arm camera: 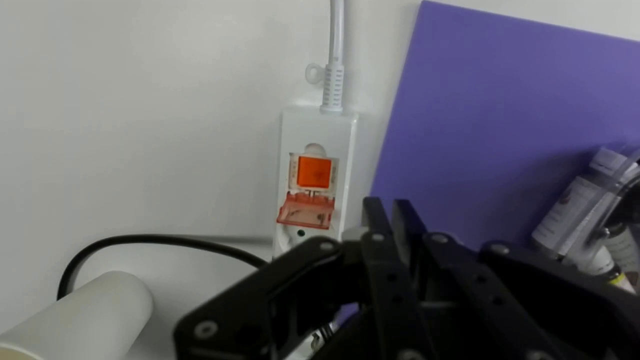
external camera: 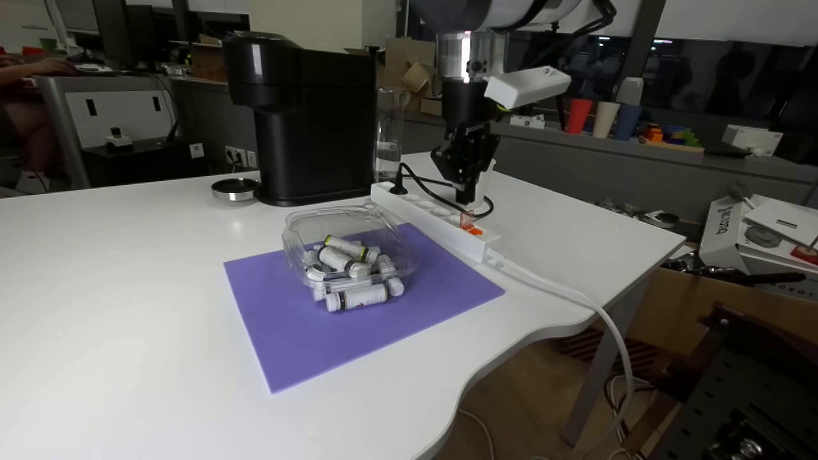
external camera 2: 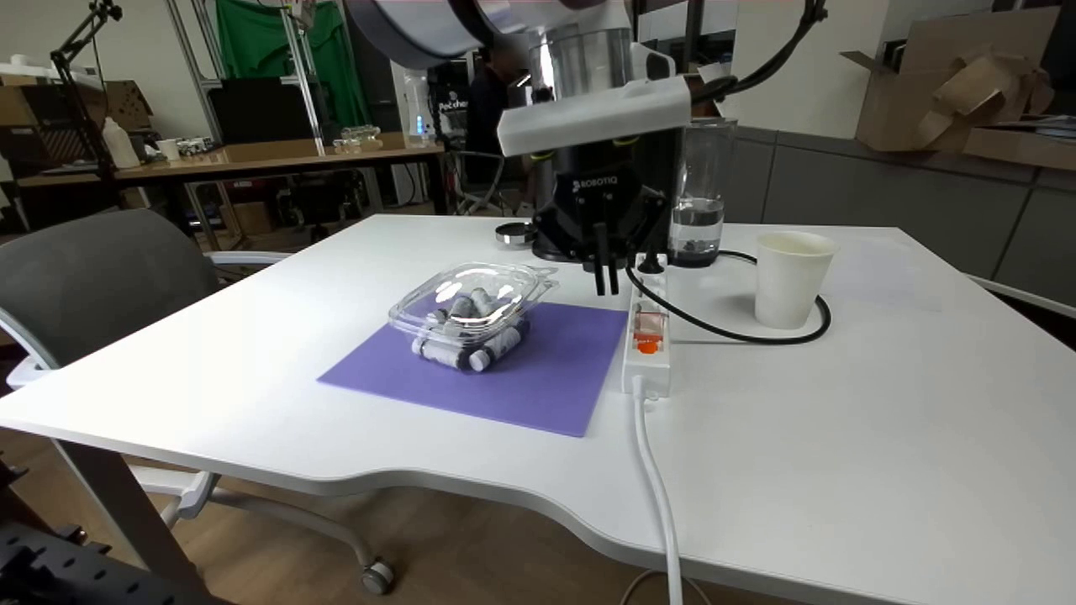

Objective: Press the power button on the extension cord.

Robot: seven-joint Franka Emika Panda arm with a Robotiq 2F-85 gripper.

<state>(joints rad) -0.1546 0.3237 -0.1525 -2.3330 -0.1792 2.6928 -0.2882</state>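
One square orange power button (arm camera: 314, 172), translucent flap (arm camera: 306, 212) raised, centers the wrist view atop the slim white plastic extension cord (arm camera: 318, 131); lower right, we see jaws clenched.

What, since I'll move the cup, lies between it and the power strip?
An exterior view shows a black cable curving between the power strip and cup.
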